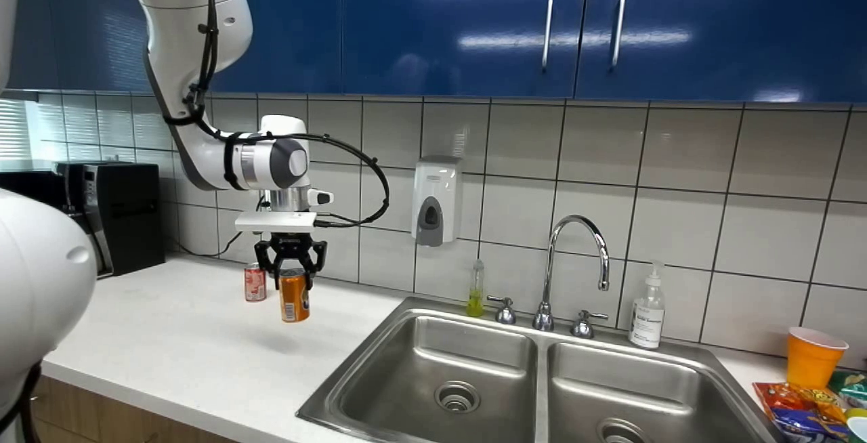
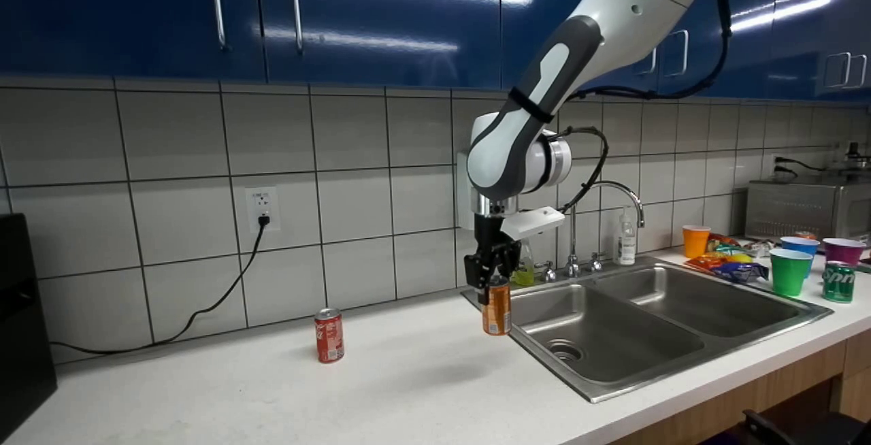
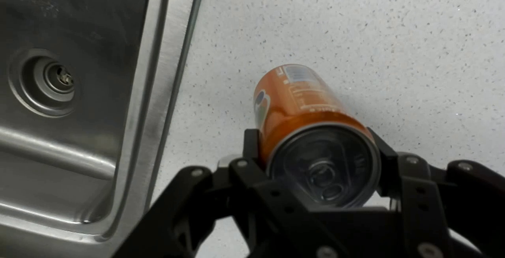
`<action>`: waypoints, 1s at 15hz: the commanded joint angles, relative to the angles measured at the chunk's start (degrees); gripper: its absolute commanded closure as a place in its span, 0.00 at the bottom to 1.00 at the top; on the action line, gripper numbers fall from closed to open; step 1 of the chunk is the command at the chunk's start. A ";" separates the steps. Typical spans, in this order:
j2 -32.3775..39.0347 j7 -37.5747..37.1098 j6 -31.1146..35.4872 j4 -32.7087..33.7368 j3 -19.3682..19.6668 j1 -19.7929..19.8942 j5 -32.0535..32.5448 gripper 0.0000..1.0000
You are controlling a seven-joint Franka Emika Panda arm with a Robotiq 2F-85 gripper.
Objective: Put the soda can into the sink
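- Aloft over the counter (image 1: 169,334), left of centre in an exterior view: the can (image 1: 294,304), orange, close to upright, caught near its top by the gripper (image 1: 293,286).
- The grip: at lower centre in the wrist view, fingers (image 3: 251,143) press both sides of the can, its lid facing the lens between them.
- A dim shadow (image 2: 452,375) lies on the counter, below and apart from the can in both exterior views, a sign that it hangs off the surface.
- The destination: the sink (image 1: 542,389), double-basined, filling the lower middle and lower right in an exterior view and the left side in the wrist view. The can is near it, not over a basin.
- Step in hand, by all appearances: the carry, with the pickup done and the release yet to come.
- What the next move seems to call for: travel toward the left of the wrist view, base kept above the rim (image 3: 165,68), then a descent near the drain (image 3: 43,82) before the fingers part.
- A low release looks wise; dropped from height, the can would likely clatter and roll.
- At the sink's back edge, right of centre in an exterior view: the tap (image 1: 544,315), worth a wide berth.
- Lower left of centre in an exterior view, well apart from the gripper: the red can (image 2: 329,336), outside this job.
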State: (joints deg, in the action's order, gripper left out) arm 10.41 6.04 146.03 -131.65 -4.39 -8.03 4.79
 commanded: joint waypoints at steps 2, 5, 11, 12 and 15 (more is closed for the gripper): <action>-5.00 -0.56 -0.44 -3.76 0.98 2.80 -0.97 0.62; -5.91 -0.44 -0.20 -4.76 2.40 4.49 -1.50 0.62; -6.35 -0.15 0.03 -5.43 5.67 8.04 -2.72 0.62; -6.31 -0.16 0.05 -5.47 6.27 8.65 -2.80 0.62; -6.06 0.03 0.22 -5.60 7.94 10.37 -3.16 0.62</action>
State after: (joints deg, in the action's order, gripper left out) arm 6.32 6.04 146.07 -136.06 2.93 0.41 2.57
